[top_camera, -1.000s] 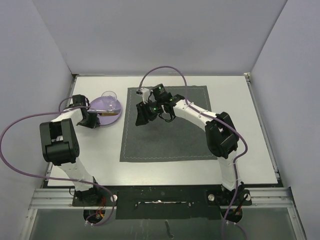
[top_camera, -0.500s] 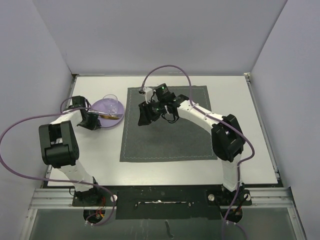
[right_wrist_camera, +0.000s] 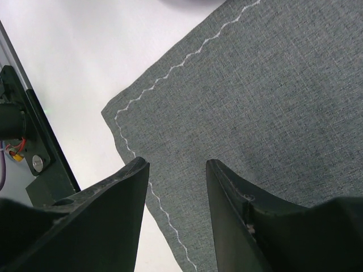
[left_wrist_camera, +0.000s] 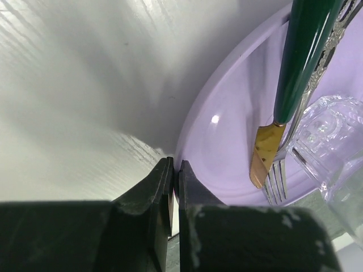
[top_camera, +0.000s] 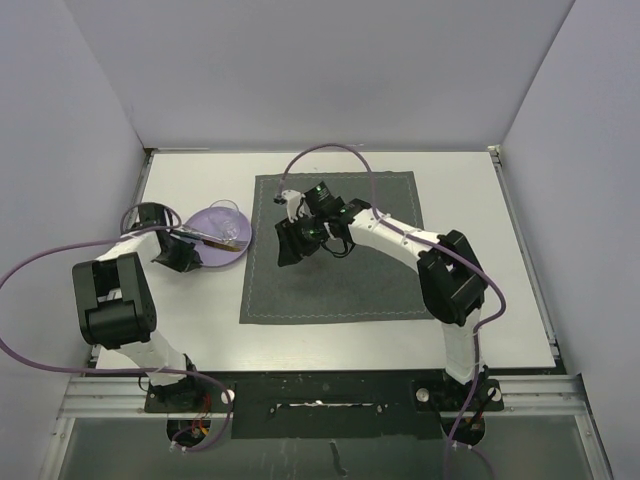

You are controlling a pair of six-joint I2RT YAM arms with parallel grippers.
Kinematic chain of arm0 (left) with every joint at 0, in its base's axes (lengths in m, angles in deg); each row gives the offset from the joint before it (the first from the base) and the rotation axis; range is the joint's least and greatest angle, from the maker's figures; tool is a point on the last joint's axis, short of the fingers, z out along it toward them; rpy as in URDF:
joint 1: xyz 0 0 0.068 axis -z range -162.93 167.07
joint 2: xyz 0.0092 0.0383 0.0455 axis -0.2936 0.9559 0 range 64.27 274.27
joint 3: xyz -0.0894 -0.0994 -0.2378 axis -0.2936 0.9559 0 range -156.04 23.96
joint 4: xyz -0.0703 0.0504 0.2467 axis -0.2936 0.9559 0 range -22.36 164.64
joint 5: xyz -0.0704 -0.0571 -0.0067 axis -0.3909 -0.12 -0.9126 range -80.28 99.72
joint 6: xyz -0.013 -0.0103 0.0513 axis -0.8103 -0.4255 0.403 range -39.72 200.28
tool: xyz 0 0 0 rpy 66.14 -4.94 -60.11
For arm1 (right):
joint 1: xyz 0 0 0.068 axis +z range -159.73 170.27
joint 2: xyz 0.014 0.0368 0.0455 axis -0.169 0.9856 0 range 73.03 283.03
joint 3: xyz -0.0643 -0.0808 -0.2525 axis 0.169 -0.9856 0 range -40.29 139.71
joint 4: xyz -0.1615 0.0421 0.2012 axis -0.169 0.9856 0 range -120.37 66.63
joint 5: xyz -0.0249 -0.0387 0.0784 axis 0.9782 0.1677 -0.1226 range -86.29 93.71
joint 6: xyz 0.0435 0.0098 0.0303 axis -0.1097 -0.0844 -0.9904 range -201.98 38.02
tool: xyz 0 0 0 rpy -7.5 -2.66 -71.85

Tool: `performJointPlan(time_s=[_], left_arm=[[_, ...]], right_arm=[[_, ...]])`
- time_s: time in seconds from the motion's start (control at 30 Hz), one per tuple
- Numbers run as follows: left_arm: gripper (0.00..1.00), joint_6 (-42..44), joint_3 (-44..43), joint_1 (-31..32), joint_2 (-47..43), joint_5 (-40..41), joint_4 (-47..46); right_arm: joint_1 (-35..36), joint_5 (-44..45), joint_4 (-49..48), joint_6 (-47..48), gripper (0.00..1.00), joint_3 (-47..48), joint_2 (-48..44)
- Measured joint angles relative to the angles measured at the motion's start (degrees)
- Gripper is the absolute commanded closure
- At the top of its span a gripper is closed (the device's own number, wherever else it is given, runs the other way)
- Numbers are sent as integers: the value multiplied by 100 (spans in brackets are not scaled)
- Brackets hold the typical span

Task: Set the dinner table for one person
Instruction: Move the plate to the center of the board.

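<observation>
A purple plate [top_camera: 215, 256] lies on the white dinner table [top_camera: 480, 250], left of the dark grey placemat [top_camera: 340, 290]. On it lie a green-handled knife [left_wrist_camera: 300, 62] and a fork [left_wrist_camera: 276, 180], beside a clear glass [left_wrist_camera: 334, 141]. My left gripper [left_wrist_camera: 174, 166] is shut on the plate's near rim [left_wrist_camera: 195, 119]; from above the left gripper [top_camera: 186, 256] is at the plate's left edge. My right gripper [right_wrist_camera: 177, 164] hangs open over the placemat [right_wrist_camera: 255, 102] near its stitched left edge, holding nothing; from above the right gripper [top_camera: 288, 246] is over the mat's upper left.
Grey walls enclose the table on three sides. A metal rail [top_camera: 320, 385] runs along the front edge by the arm bases. Purple cables [top_camera: 330, 150] loop above both arms. A black base bracket [right_wrist_camera: 34, 164] shows at the left of the right wrist view.
The plate with its load has slid a little toward the front and toward the mat, the left gripper moving with it. The right gripper has drifted slightly forward, staying open.
</observation>
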State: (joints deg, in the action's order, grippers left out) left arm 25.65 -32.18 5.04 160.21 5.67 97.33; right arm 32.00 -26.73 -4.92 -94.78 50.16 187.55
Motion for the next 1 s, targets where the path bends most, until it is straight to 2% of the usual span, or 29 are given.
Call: performJointPlan(time_s=[0.27,0.5,0.6,0.8,1.0], left_arm=[[100,15,391,-33,-39,-470,-610],[100,227,428,-46,-195,-492,-557],[100,330,435,-79,-323,-476,-468],[100,457,437,-162,-358,-470,-387],[100,560,437,-181,-356,-476,-376]], right_arm=[[33,179,146,33,55,-101,0],[33,354,319,85,54,59,68],[33,433,577,199,55,828,498],[31,479,837,348,60,2820,1958],[24,439,1141,339,60,3779,2881]])
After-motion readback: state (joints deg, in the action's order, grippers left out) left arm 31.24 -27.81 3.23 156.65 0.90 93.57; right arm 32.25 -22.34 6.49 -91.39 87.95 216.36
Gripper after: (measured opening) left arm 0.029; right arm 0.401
